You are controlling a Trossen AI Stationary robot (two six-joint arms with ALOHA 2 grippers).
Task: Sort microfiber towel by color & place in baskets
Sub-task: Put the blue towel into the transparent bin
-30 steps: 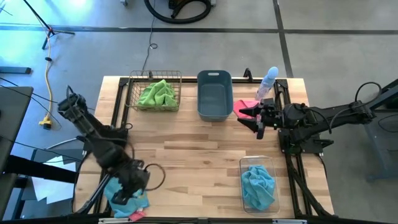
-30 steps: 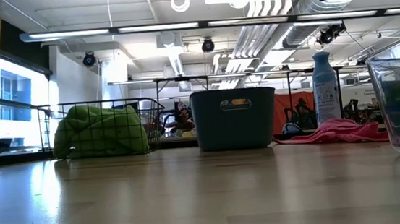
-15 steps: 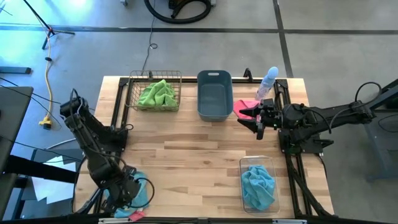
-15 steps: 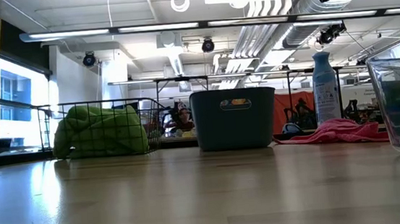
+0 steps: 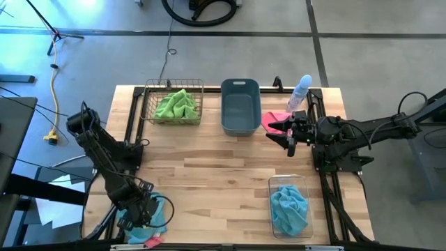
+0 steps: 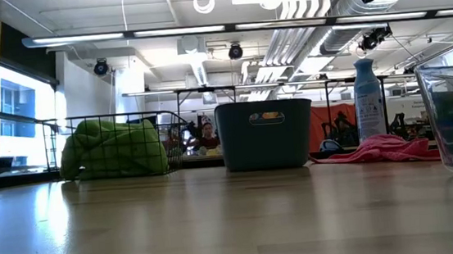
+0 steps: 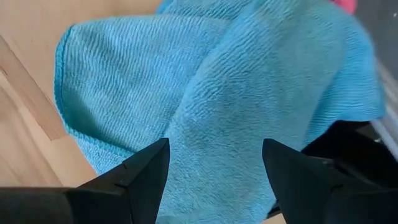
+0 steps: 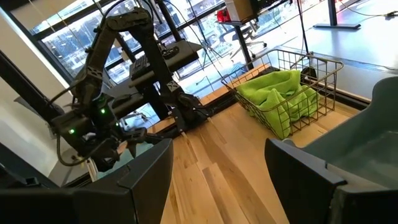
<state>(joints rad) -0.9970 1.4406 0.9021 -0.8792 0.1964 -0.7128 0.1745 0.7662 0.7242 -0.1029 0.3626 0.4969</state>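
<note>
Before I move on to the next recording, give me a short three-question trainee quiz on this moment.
1. True or false: the lime green fuzzy cloth lies in the copper wire mesh basket.
2. Which container has no cloth in it? A) the grey-blue plastic tub B) the clear plastic bin C) the wire basket
3. Fill in: the left end effector, fingers apart, hovers over a light ____ cloth at the table's near left corner.

Key: 1 true. 2 A; the clear bin holds a second light blue cloth, and a pink cloth lies on the wooden table under the open right end effector. 3 blue.
</note>
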